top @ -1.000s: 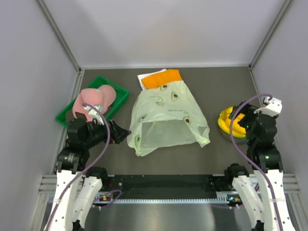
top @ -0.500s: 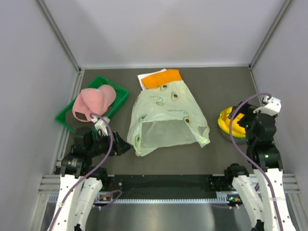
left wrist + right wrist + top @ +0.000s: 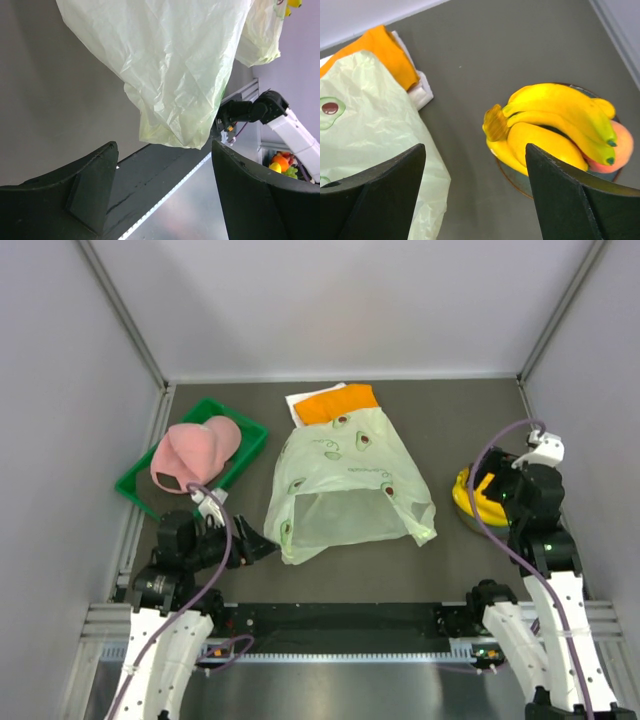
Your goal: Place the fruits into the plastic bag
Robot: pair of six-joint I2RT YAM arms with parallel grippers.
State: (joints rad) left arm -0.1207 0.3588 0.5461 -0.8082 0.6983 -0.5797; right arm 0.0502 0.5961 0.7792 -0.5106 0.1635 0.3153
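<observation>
Both arms have moved a little.
The left gripper (image 3: 164, 145) slid back toward 6 o'clock and the right gripper (image 3: 475, 149) went over the bananas (image 3: 555, 117). Both are open and empty. The bananas lie at 3 o'clock of the plastic bag (image 3: 345, 480), with their stems pointing to 9.

The plastic bag (image 3: 170, 65) looks thin and crinkly, the bananas (image 3: 555, 117) smooth, the table (image 3: 510, 45) matt.

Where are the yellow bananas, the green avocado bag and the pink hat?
Bunch of curved yellow bananas (image 3: 560, 100): right wrist view, on the top banana's middle.
Crinkly pale green plastic bag with avocado prints (image 3: 345, 465): top view, on its flat upper side.
Soft pink cap (image 3: 192, 446): top view, on its crown.
</observation>
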